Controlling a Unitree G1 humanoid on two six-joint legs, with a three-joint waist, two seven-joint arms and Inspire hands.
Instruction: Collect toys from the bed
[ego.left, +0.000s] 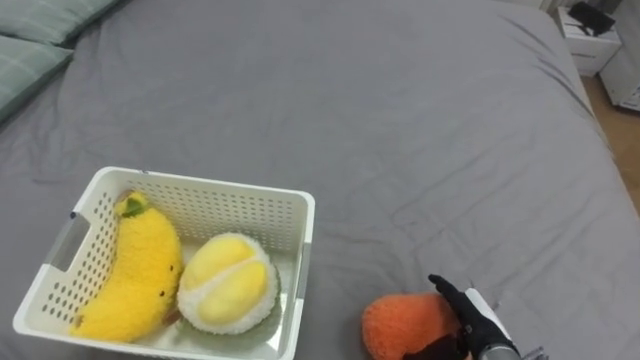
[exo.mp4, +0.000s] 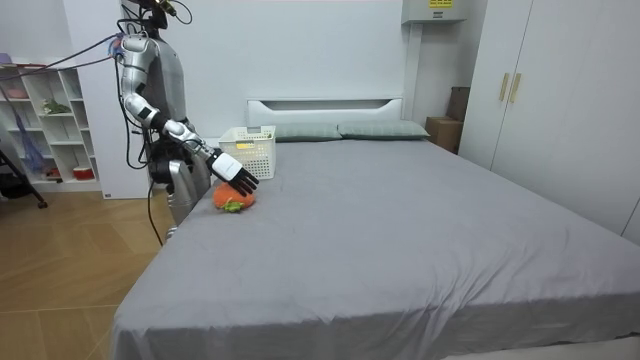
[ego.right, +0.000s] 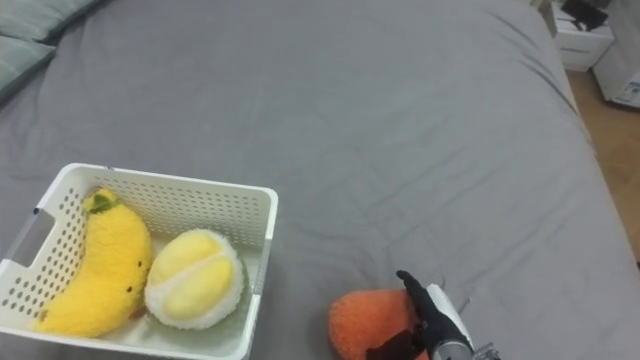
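Beside basket (ego.left: 200, 185), right hand (ego.left: 480, 325), fingers (ego.left: 447, 292) straight, touches orange toy (ego.left: 405, 322) (on bed (ego.left: 400, 130)).

Three plush toys (ego.left: 135, 270) (ego.left: 228, 283) (ego.left: 405, 322); one basket (ego.left: 205, 184)

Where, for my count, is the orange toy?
The orange toy lies on the bed, low in the eye views, right of the basket, by the right hand.
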